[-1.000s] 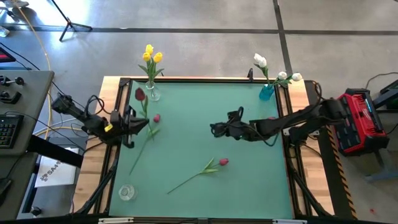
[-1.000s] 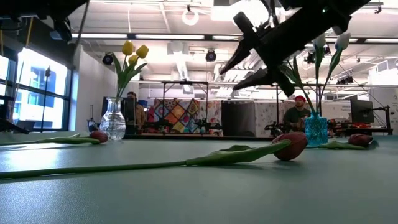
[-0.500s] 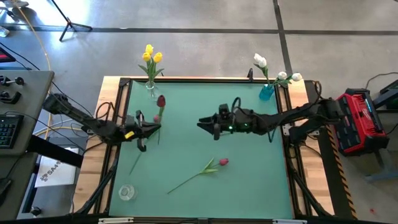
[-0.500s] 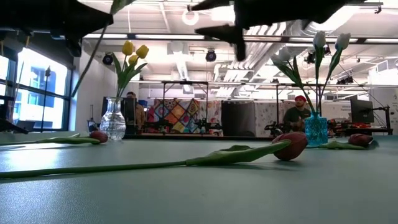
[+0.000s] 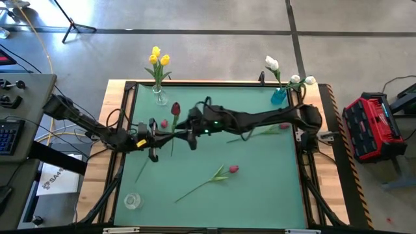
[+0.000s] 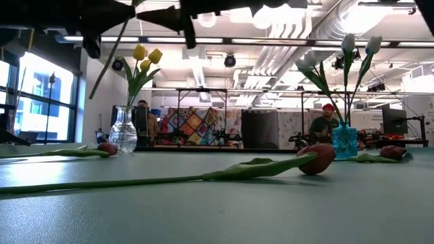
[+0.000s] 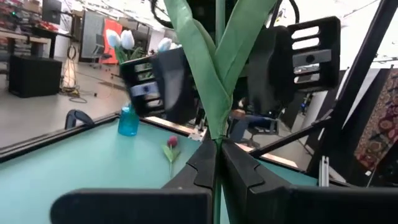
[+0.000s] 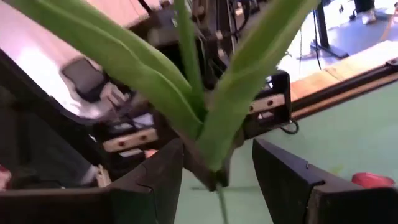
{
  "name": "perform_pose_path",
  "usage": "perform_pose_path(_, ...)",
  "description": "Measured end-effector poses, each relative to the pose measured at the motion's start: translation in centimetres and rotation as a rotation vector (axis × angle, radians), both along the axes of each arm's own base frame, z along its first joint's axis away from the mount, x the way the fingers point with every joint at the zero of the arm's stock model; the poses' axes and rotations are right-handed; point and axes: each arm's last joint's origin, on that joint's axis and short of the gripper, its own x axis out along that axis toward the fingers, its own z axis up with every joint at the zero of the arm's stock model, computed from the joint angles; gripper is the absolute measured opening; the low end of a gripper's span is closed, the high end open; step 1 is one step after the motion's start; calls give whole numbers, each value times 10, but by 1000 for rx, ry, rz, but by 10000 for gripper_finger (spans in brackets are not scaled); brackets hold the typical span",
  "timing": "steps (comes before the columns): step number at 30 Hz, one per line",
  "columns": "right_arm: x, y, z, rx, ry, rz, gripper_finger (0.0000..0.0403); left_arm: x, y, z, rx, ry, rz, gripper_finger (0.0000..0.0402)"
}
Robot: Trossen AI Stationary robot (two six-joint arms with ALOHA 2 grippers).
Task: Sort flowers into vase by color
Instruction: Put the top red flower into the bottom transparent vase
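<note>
A dark red tulip is lifted over the table's left half, with my left gripper shut on its stem. My right gripper reaches across from the right and is open. Its fingers stand on either side of the tulip's leaf base, and I see no touch. Yellow tulips stand in a clear vase and white ones in a blue vase. One red tulip lies flat on the mat. Two more heads lie farther back. My left gripper pinches the tulip's stem between its two fingers, just below where the leaves branch off. The fingers come about level from the table's left side and lie across the stem. The tulip is lifted clear and slants, its head up and its stem end hanging below.
An empty clear glass vase stands at the near left corner. A raised dark frame borders the green mat. The lying tulip's stem stretches across the near middle of the mat.
My right gripper has swept toward the table's left edge and risen, rolling as it went, and now stands around the held tulip's leaves. My left gripper has carried the tulip toward the table's middle, clear of the mat. Neither gripper has opened or shut.
</note>
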Motion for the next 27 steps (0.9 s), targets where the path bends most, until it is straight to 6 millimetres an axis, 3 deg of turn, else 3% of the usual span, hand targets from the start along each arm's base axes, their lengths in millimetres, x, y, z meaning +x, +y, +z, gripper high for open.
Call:
perform_pose_path(6, 17, 1, 6, -23, 19, 20, 160, 2, -1, 5, 23, -5, 4, 0)
perform_pose_path(14, 18, 1, 7, 0, 38, 18, 17, 2, -1, -1, -118, 21, -17, 5)
perform_pose_path(27, 16, 18, 3, -28, 74, -20, 4, 3, -3, -4, -138, 52, -93, 92)
